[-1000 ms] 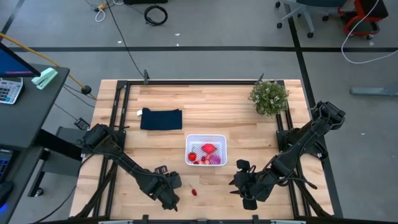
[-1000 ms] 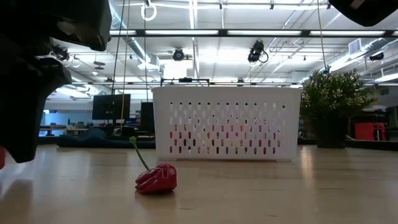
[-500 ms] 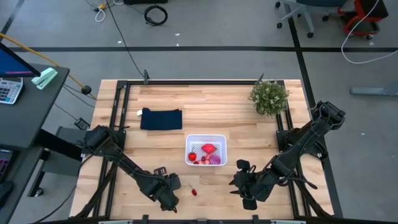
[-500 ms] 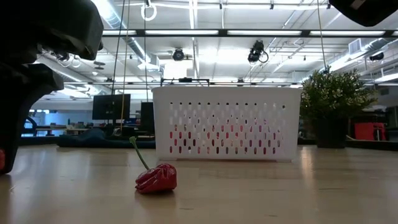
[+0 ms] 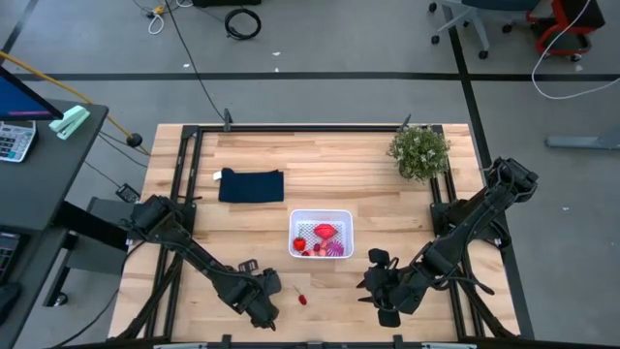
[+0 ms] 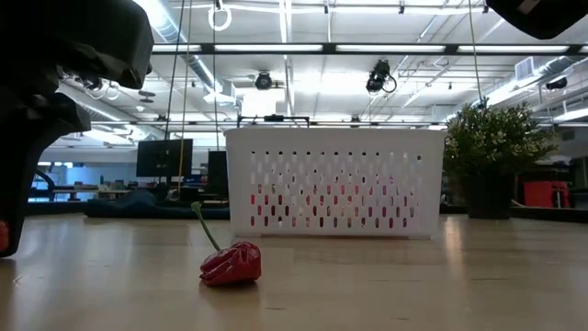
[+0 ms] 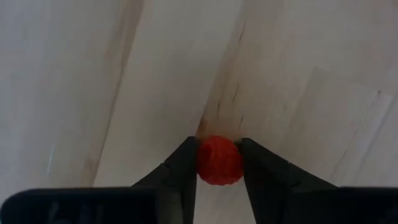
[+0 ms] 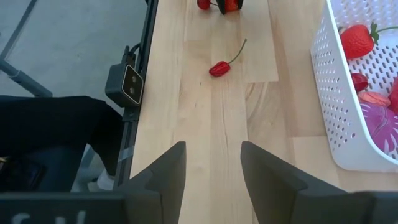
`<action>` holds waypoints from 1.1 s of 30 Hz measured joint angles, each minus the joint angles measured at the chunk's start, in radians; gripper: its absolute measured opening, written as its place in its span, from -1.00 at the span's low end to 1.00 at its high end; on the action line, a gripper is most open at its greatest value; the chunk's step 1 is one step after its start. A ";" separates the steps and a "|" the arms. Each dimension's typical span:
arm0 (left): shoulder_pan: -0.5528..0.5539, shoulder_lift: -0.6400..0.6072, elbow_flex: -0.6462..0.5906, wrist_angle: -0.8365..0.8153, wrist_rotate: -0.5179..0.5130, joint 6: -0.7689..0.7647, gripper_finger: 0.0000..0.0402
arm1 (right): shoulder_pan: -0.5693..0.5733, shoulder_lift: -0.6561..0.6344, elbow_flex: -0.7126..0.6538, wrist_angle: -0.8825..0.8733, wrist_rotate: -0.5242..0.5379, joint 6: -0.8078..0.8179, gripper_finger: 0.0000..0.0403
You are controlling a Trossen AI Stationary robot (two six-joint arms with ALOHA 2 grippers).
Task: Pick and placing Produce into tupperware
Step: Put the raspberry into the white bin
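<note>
Here, the left gripper (image 7: pixel 219 163) closes around a small red berry (image 7: pixel 219 160) at the near edge of the worktop (image 5: pixel 368 165).
Its jaws sit on either side of the berry and appear to touch it, low against the wood, likely so it can be lifted toward the tupperware (image 5: pixel 321 215), the white perforated tub at the worktop's middle. That tub already holds several red pieces and a magenta ball, so the sorting looks well along. A red pepper with a green stem (image 5: pixel 302 299) lies loose just right of the left gripper, not yet collected. The right gripper (image 8: pixel 212 167) waits near the tub's right side, its jaws released and holding nothing.
</note>
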 joint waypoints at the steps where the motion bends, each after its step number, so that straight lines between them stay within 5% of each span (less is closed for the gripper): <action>1: 0.000 0.000 -0.001 0.002 -0.006 0.000 -0.46 | 0.000 0.000 0.000 0.000 0.000 0.000 -0.20; 20: 0.073 -0.013 0.001 0.241 -0.134 0.151 -0.42 | 0.000 0.000 0.000 0.000 0.025 -0.002 -0.20; 25: 0.104 -0.013 0.092 0.246 -0.151 0.314 -0.46 | 0.000 0.000 0.000 0.000 0.025 -0.002 -0.20; 33: 0.185 -0.016 0.273 0.175 -0.352 0.699 -0.37 | 0.000 0.000 0.000 0.000 0.025 0.002 -0.20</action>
